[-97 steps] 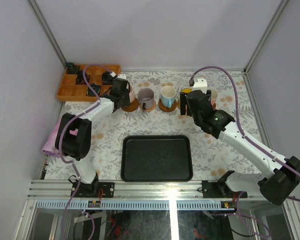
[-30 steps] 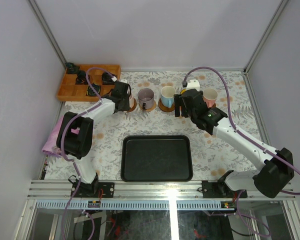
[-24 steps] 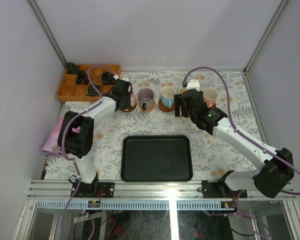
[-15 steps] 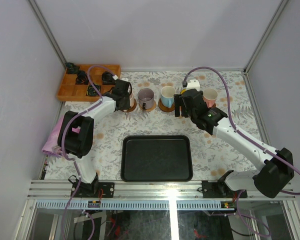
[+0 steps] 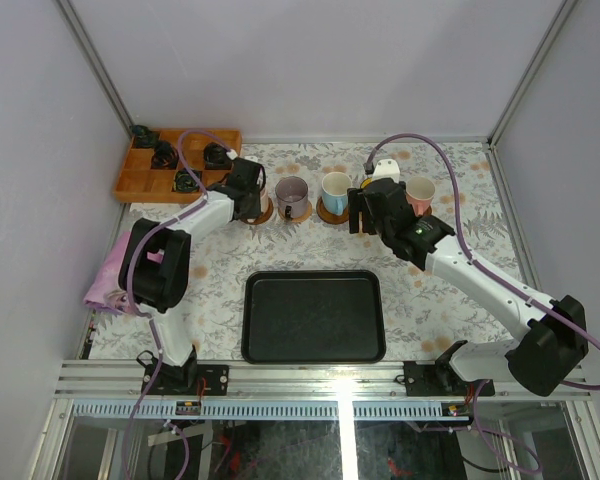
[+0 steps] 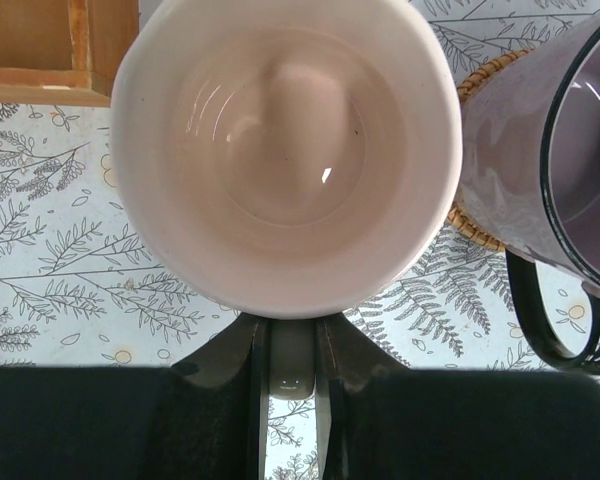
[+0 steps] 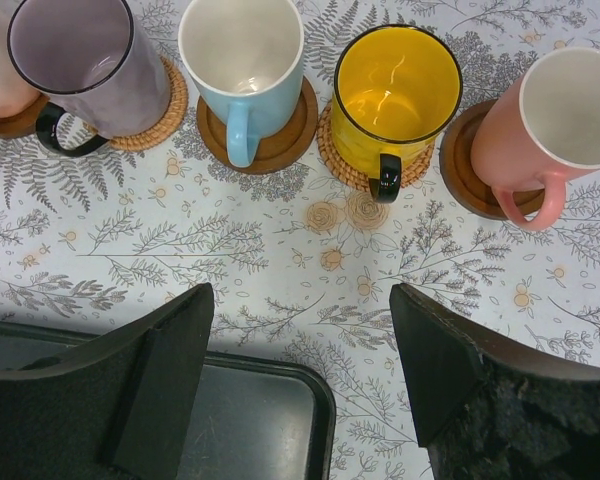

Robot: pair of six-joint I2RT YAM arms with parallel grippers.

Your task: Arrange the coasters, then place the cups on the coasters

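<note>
The right hand [image 5: 364, 215] has drawn back left, uncovering the salmon-pink cup [image 5: 418, 191].

Black tray [image 5: 313, 316] centre-front; wooden box [image 5: 138, 182] far-left.

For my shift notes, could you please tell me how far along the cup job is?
Done: the mauve cup, light blue cup, yellow cup and salmon-pink cup each stand on coasters in a row. In hand: the left gripper is shut on the handle of the peach-pink cup, at the last coaster. Left: letting go; the right gripper hangs open, empty.
</note>
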